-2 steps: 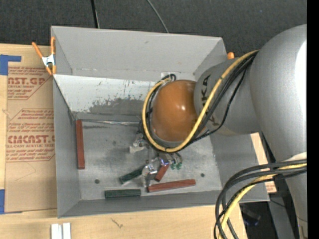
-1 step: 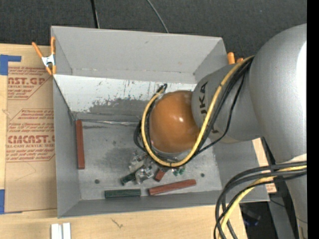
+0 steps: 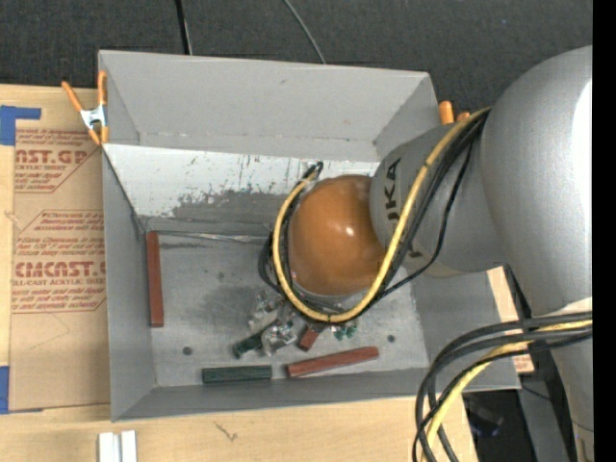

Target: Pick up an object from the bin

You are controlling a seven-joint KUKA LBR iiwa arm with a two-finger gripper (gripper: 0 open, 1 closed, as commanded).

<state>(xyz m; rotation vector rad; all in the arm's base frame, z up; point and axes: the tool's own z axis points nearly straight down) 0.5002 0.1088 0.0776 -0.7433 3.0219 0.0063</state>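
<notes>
Bin: a grey metal bin [image 3: 192, 301] with sloping walls; its floor is scuffed dark toward the middle and its back wall is scratched.
Left side: a red-brown stick [image 3: 154, 279] lies flat along the foot of the left wall, well apart from the rest.
Front edge: a dark green stick [image 3: 236, 375] lies along the front wall; just right of it lies a second red-brown stick [image 3: 332, 362], slightly slanted.
Front middle: a small heap of green and white bits [image 3: 265, 332], with a short brown piece [image 3: 308, 338] just beside it.
</notes>
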